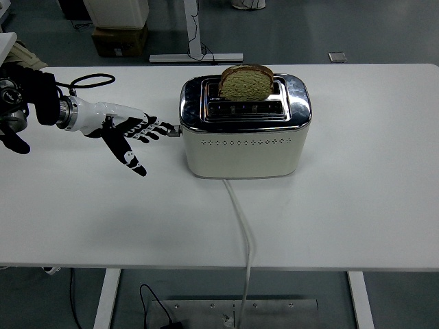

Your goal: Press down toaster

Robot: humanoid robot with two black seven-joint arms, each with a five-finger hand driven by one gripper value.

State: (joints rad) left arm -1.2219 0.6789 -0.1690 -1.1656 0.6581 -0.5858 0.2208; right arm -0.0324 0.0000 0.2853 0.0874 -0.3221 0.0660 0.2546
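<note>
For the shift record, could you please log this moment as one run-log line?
left hand: open, fingertips at toaster lever | lever: starting to go down | bread slice: standing up out of slot | toaster: on white table

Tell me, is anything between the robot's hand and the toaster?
Only the toaster's small lever; the left hand's fingertips reach it, head view shows.

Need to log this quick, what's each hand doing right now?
Left hand: open, fingers spread, tips at the toaster lever, holding nothing.
Right hand: not in view.
</note>
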